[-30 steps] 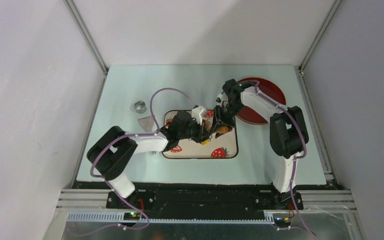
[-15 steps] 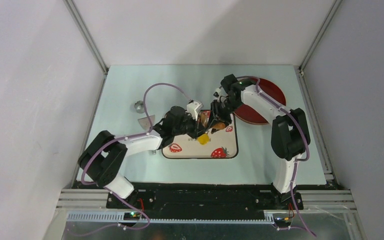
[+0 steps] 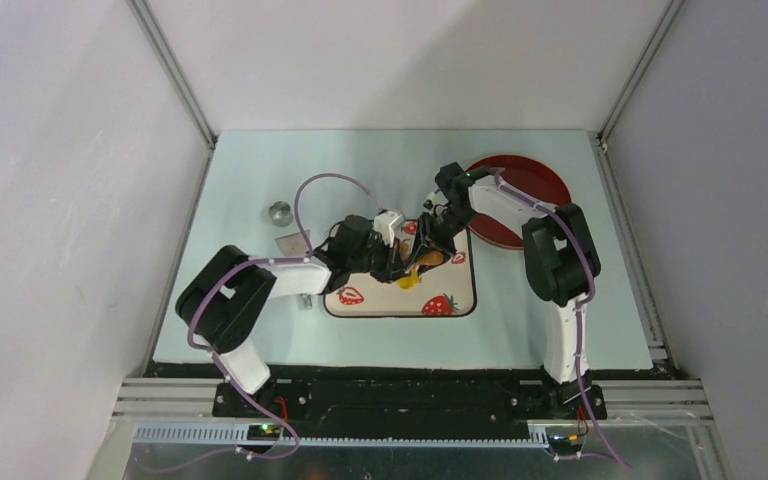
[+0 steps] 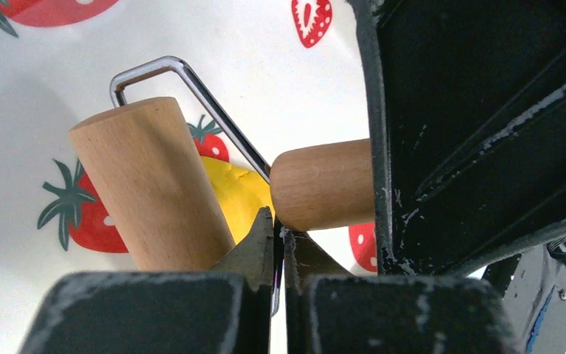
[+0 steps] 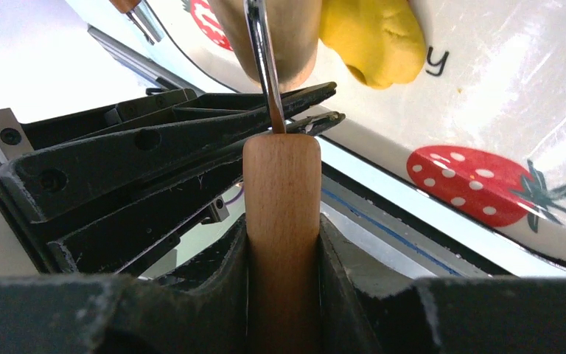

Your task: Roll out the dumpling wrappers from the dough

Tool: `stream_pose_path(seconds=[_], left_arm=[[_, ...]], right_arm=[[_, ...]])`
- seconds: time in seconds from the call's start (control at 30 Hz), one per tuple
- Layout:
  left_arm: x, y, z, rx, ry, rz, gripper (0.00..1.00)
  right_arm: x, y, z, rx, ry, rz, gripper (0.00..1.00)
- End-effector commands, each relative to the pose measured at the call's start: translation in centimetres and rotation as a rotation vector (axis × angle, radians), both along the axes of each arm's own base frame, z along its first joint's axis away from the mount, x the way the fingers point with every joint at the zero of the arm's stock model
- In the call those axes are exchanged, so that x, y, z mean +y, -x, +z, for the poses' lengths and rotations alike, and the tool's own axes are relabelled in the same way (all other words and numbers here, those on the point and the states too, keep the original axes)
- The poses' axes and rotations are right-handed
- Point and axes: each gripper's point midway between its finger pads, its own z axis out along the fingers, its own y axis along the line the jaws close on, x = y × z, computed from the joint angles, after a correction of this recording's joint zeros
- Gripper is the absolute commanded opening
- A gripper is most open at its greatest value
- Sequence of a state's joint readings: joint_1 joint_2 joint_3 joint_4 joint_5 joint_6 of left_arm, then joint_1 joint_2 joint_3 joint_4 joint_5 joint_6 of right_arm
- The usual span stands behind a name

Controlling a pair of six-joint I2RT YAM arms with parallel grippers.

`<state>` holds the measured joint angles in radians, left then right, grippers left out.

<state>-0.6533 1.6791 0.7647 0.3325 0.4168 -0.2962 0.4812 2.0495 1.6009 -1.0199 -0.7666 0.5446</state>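
Note:
A lump of yellow dough [image 3: 407,281] lies on the strawberry-print tray [image 3: 390,302]. A small wooden roller rests against it, its drum [image 4: 151,184] partly covering the dough [image 4: 239,195]. My right gripper [image 5: 281,228] is shut on the roller's wooden handle [image 5: 281,184], with the dough [image 5: 372,37] just beyond the drum. My left gripper [image 4: 278,221] is shut, its tips pinched on the chrome wire frame [image 4: 191,81] where it meets the handle [image 4: 324,184]. Both grippers meet over the tray's middle [image 3: 415,255]. No dumpling wrappers show.
A dark red plate [image 3: 530,190] lies behind the right arm at the back right. A small metal ring cutter [image 3: 280,212] and a grey flat piece [image 3: 293,243] sit left of the tray.
Both grippers moved the roller only a little, staying over the tray's middle. The left elbow swung out left and returned. The dough stays put.

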Motion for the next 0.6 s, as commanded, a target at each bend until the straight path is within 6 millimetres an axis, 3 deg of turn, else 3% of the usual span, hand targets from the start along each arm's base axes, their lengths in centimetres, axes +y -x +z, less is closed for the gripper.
stream_pose_path(seconds=[0.0,0.27,0.57], left_arm=[[-2.4,0.1,1.4,0.027,0.103,-0.041,0.00],[-2.2,0.5,-1.3,0.097,0.071,-0.035,0.00],[-1.7,-0.1,-0.8,0.091,0.077,0.001,0.00]], right_arm=[[2.9,-1.0,-1.4,-0.058,-0.088,0.025,0.00],[2.7,-0.4,-4.1,0.014,-0.100,-0.007,0.00],[3.9,0.1,-6.0,0.061,-0.107,0.003,0.00]])
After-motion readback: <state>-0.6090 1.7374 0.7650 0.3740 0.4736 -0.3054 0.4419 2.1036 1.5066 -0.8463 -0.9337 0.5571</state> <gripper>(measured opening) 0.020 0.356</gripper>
